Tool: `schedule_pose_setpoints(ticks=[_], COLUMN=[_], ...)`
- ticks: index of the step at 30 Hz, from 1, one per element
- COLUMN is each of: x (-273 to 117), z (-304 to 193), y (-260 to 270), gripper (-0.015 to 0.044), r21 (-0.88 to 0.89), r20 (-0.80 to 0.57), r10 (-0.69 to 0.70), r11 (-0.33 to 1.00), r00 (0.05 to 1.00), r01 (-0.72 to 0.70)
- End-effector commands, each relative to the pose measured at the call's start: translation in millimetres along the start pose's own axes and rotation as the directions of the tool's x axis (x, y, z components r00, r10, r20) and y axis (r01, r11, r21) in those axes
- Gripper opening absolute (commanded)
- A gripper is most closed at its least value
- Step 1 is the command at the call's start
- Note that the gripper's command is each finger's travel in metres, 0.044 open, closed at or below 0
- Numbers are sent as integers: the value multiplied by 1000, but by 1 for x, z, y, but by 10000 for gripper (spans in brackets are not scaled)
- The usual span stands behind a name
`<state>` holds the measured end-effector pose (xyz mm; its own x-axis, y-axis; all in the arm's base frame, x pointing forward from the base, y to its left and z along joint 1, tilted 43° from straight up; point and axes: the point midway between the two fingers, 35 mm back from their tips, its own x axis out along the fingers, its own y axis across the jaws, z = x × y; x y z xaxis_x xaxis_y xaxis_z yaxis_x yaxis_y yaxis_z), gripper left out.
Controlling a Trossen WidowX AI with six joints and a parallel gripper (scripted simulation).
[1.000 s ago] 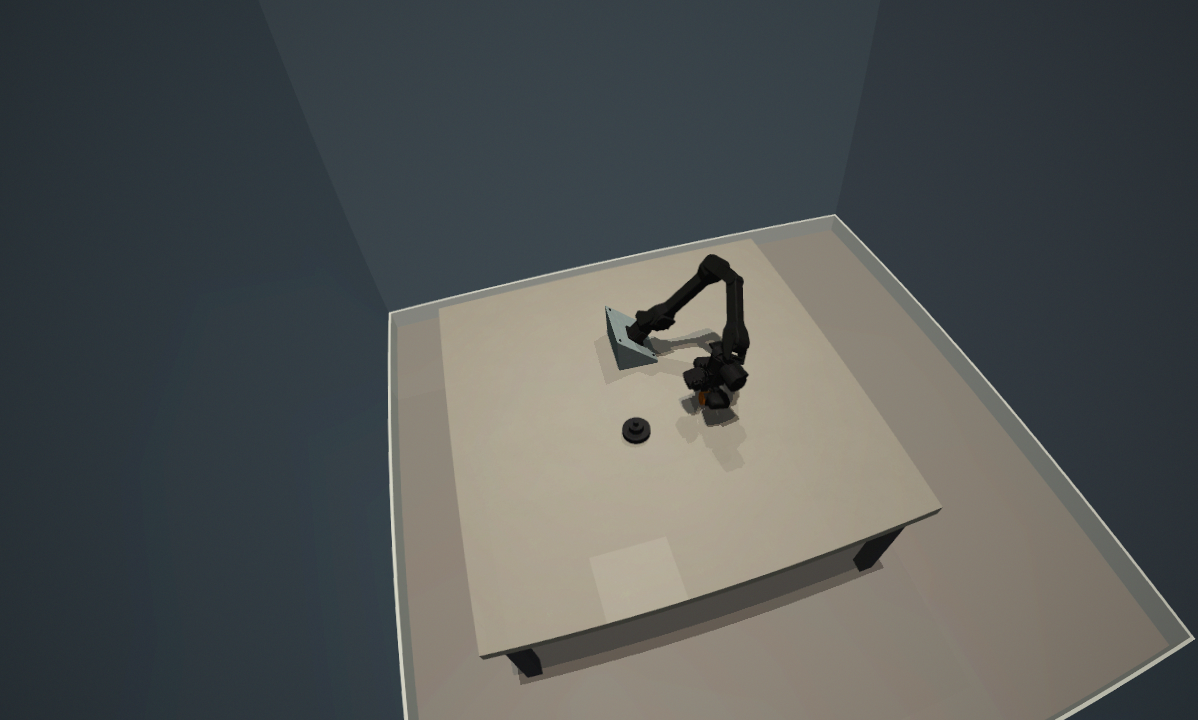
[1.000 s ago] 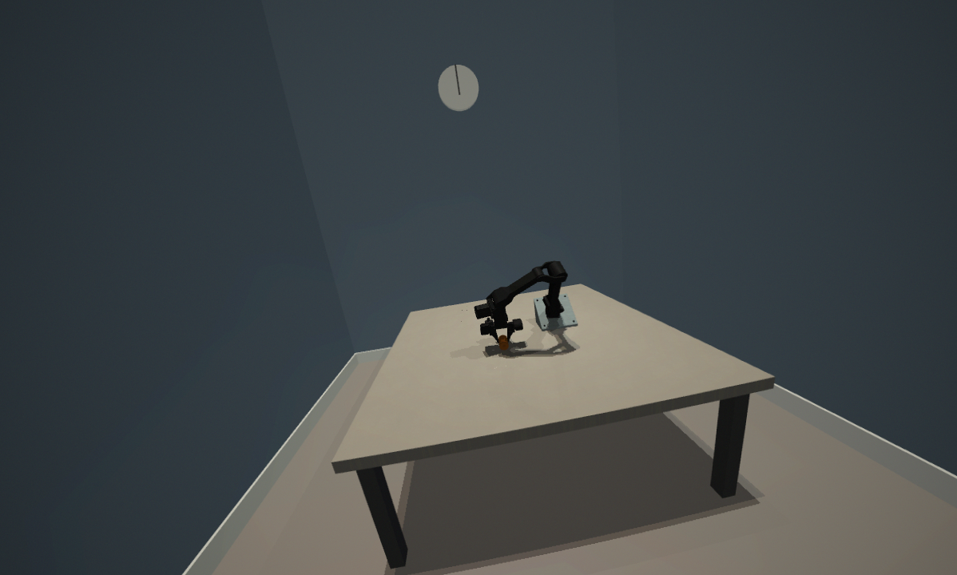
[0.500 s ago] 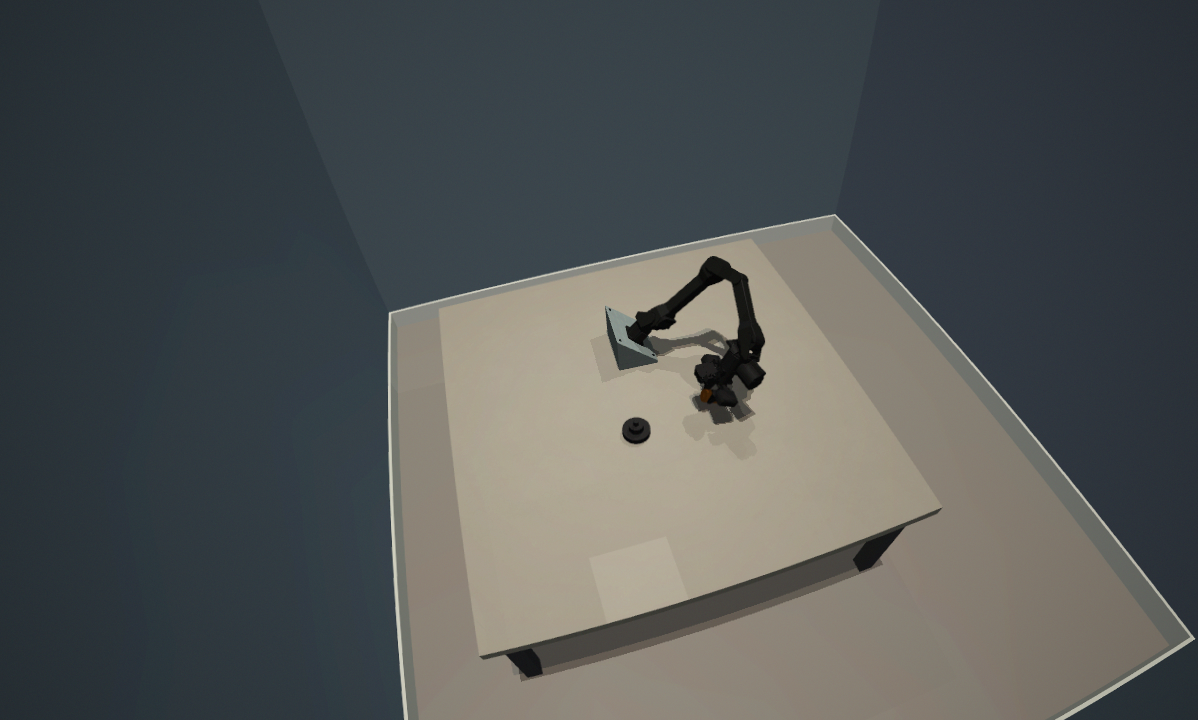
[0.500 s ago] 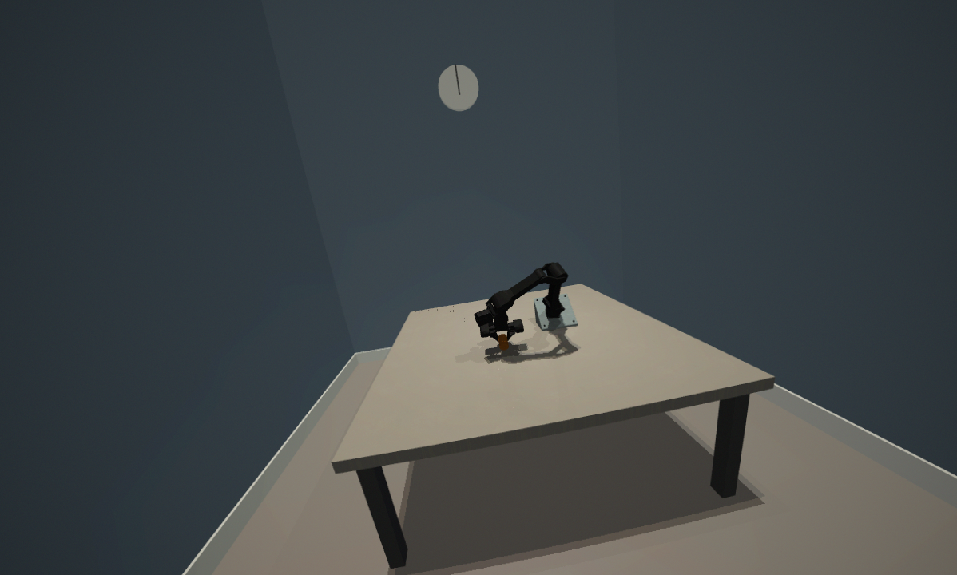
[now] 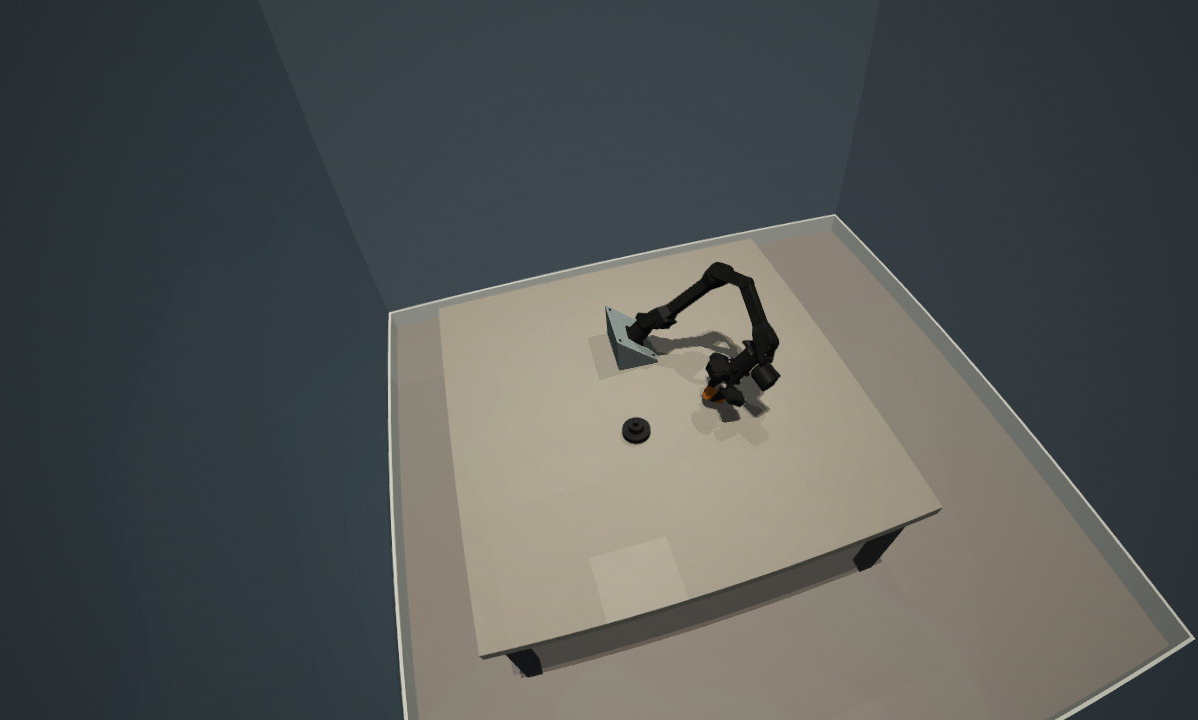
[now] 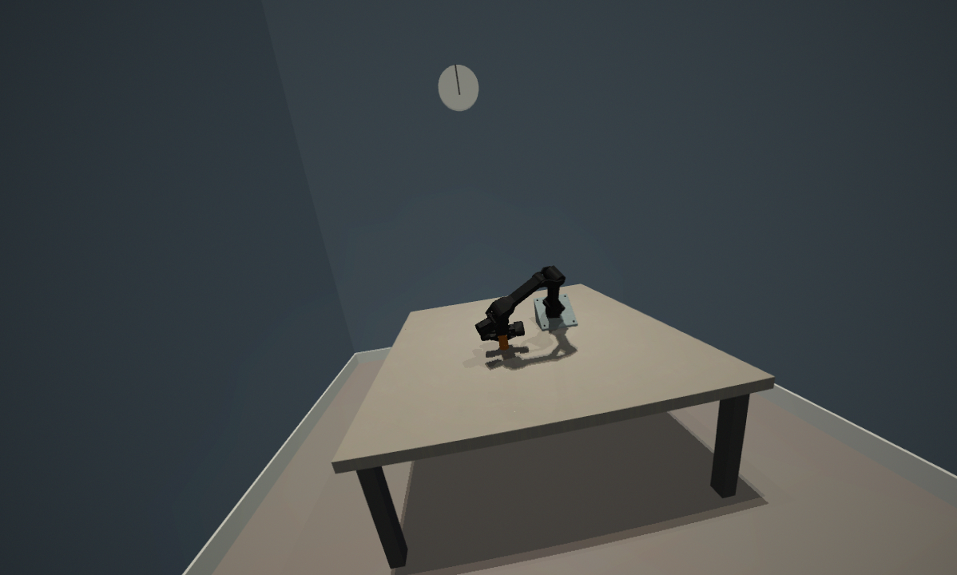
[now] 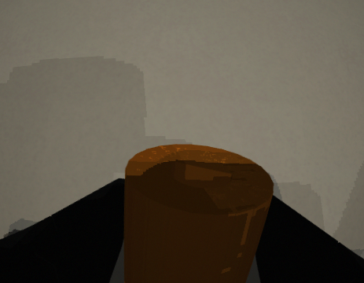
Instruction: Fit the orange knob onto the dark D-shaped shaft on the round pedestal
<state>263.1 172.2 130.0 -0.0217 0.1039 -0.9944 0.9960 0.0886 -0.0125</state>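
Observation:
The orange knob (image 5: 709, 394) (image 6: 503, 342) (image 7: 189, 244) is a cylinder, and my gripper (image 5: 715, 394) (image 6: 503, 339) (image 7: 193, 199) is shut on it, one finger on each side. It appears to be a little above the table. The wrist view shows its end face with a shadowed recess; the hole's flat side is not clear. The dark round pedestal (image 5: 636, 437) with its short shaft (image 5: 636, 425) stands on the table, left of and nearer the front than the gripper in the top view. I cannot make it out in the exterior view or the wrist view.
The pale table (image 5: 531, 501) (image 6: 596, 378) carries the arm's grey-blue wedge base (image 5: 632, 353) (image 6: 567, 315), behind the pedestal in the top view. The arm arches from it to the gripper. Shadows lie under the arm. A lighter square patch (image 5: 639, 577) shows near the table's front edge.

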Motion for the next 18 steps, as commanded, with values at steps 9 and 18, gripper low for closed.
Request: schedule_pose_setpoints(ticks=[9, 18], x=[-9, -14], z=[-10, -17], y=[0, 0], gripper=[181, 181], r21=[0, 0], r20=[192, 325], r10=[4, 3], r11=[1000, 1000], r00=[981, 946], r01=[-4, -4])
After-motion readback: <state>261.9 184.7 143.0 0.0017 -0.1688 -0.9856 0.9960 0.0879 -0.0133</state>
